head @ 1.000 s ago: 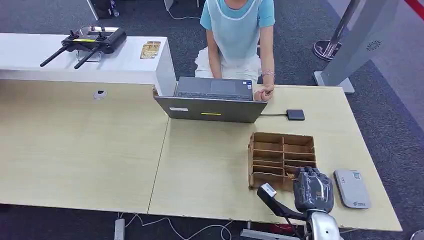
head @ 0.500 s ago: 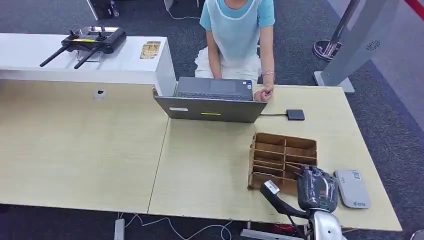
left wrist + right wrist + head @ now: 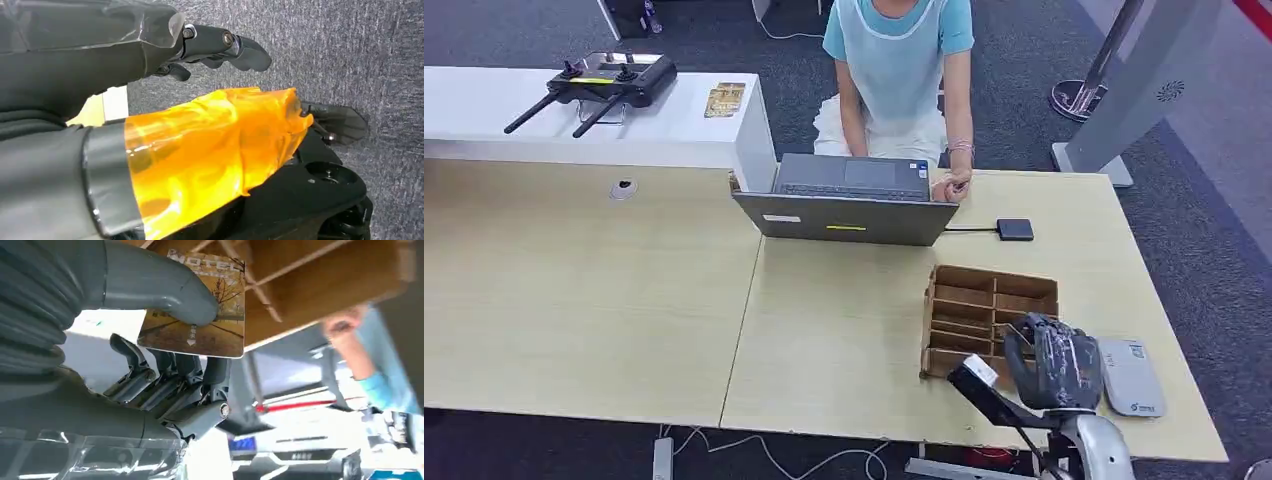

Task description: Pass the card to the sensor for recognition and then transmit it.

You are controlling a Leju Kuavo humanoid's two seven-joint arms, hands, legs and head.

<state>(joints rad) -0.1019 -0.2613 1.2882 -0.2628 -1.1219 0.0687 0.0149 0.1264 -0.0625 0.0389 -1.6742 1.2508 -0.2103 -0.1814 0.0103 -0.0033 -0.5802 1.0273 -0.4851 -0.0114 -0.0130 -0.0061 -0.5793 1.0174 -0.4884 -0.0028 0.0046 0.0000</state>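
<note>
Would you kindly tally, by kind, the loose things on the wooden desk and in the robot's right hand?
Laptop: 1
Small black box on a cable: 1
Cardboard sorting tray: 1
Grey card sensor: 1
Card, pinched in the right hand: 1
Total: 5

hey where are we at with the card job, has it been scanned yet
Picked up, not scanned yet. Done: the right hand holds the card between thumb and fingers, by the cardboard organizer. In hand: the right hand sits over the organizer's near corner, beside the grey sensor, not over it. Left: presenting the card to the sensor, then passing it on, likely to the person at the laptop.
</note>
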